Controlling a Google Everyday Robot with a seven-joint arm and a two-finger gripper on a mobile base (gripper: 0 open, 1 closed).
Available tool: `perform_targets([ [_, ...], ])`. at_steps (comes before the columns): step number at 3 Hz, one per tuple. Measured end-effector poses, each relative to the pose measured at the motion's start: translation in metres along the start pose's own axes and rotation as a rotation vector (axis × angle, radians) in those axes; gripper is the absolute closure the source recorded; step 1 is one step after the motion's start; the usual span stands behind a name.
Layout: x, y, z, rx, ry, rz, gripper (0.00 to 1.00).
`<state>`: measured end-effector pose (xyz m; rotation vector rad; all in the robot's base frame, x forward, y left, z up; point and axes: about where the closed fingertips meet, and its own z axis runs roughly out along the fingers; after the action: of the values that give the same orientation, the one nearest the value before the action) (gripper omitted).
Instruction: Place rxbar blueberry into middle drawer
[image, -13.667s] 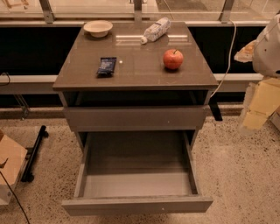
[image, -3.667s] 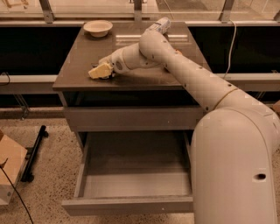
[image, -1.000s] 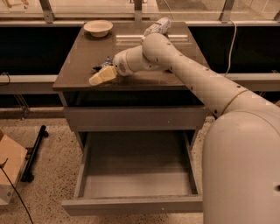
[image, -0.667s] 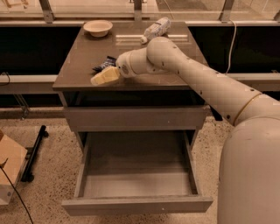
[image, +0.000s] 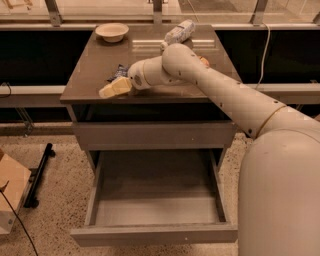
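Observation:
The rxbar blueberry (image: 118, 72), a dark navy wrapper, shows just behind my gripper (image: 112, 89) near the front left of the table top (image: 95, 60). The gripper's cream fingers (image: 116, 87) point left and down, open and not holding the bar. Most of the bar is hidden by the fingers. My arm (image: 220, 92) reaches in from the right across the table. The middle drawer (image: 155, 233) stands pulled out below, with its pale floor bare.
A tan bowl (image: 112, 31) sits at the back left of the table and a clear plastic bottle (image: 179, 32) at the back middle. A red apple (image: 204, 61) peeks out behind my arm. The top drawer front (image: 152, 135) is closed. A cardboard box (image: 10, 195) and a black stand (image: 39, 174) are on the floor at left.
The gripper has come down to the table top and shifted slightly toward the front left edge, with the dark wrapper now showing behind its fingers. The drawer has not moved.

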<state>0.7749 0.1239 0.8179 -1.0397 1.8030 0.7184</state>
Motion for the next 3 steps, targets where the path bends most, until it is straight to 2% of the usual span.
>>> perform_targets([
  [1, -0.003, 0.002, 0.005, -0.008, -0.002, -0.003, 0.18],
  [3, -0.020, 0.018, -0.004, -0.019, -0.038, -0.008, 0.63],
])
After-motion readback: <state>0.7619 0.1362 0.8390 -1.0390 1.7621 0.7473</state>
